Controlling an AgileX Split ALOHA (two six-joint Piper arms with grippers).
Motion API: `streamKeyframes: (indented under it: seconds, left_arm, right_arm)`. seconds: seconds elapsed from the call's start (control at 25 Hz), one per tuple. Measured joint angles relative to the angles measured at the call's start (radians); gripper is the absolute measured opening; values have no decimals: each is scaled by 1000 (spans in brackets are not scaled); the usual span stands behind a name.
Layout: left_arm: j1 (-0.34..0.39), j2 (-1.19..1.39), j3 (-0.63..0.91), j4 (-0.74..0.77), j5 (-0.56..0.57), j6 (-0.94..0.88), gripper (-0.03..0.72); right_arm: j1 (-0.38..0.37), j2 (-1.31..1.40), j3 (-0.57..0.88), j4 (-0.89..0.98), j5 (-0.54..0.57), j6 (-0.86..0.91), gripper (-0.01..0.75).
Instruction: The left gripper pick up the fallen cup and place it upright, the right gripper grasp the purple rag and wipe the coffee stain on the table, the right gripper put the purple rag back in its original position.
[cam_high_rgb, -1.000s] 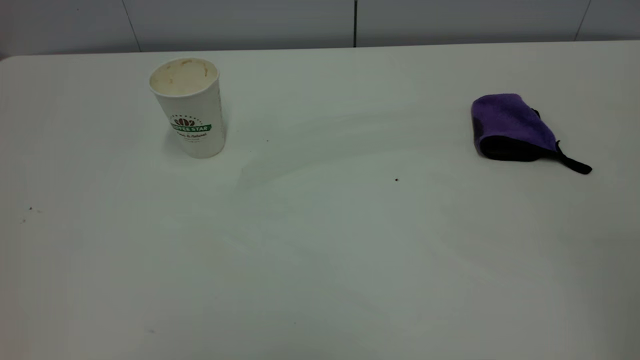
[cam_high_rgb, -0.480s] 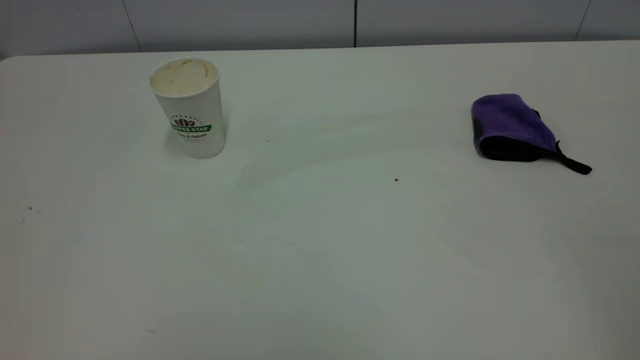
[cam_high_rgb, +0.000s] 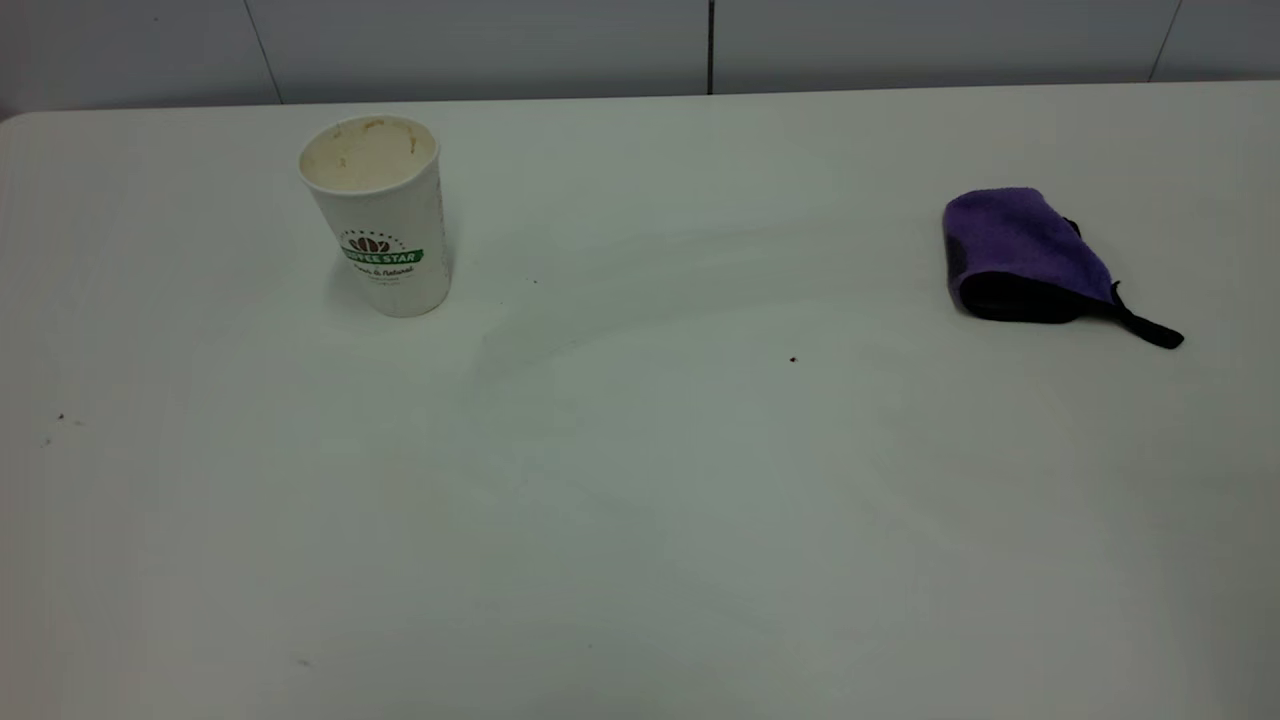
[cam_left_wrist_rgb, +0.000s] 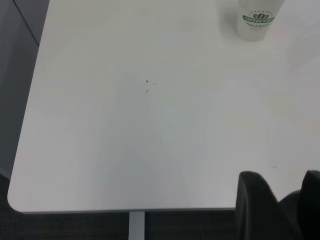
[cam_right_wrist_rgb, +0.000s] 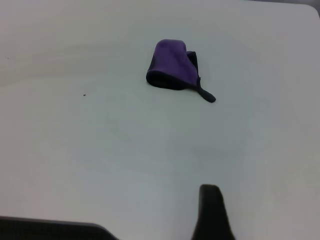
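The purple rag (cam_right_wrist_rgb: 172, 70) lies crumpled and folded on the white table (cam_right_wrist_rgb: 150, 145), near its rounded corner, black corner loop (cam_right_wrist_rgb: 206, 95) trailing outward. One dark finger of the right gripper (cam_right_wrist_rgb: 212, 212) shows.

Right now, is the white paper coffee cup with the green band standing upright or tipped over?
Upright. The white paper cup stands on its base on the white table, open mouth up, green band level.

The table (cam_high_rgb: 640, 520) carries the upright cup (cam_high_rgb: 380, 225) and the purple rag (cam_high_rgb: 1020, 250).
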Motion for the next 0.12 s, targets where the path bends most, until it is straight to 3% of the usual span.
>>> streamKeyframes:
  seconds: [0.12]
  left_arm:
    - [0,0,0,0,0,-1,240]
  right_arm:
    - [0,0,0,0,0,0,566]
